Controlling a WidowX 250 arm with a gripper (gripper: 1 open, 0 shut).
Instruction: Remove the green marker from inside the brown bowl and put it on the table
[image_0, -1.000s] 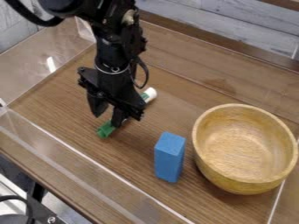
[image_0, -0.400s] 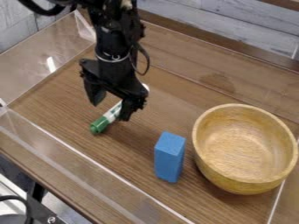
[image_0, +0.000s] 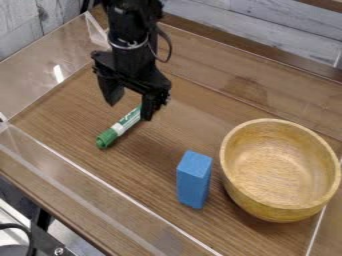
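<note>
Left of centre, the black robot arm's pincer (image_0: 134, 96) points downward over the dark-brown wood-grain table (image_0: 241, 100). Its two fingers (image_0: 111, 90) stand spread wide apart, and nothing is held between them. Just below and slightly left of the pincer, the slim green marker with white label lettering (image_0: 119, 127) lies flat on the tabletop, set diagonally with its green end toward the near-left and its pale end toward the pincer. The fingertips hang above the marker's upper end, clear of it; no contact is visible. Low clear acrylic walls (image_0: 94, 190) edge the table along the near and left sides. Right of the marker, near the front wall, a blue rectangular block (image_0: 195, 179) stands upright on the wood, well apart from the marker. At far right sits the round, light-brown wooden bowl with a thick rim (image_0: 257, 132), just beside the block; its interior shows only bare grain. The marker lies well apart from the bowl, on the opposite side of the block.
</note>
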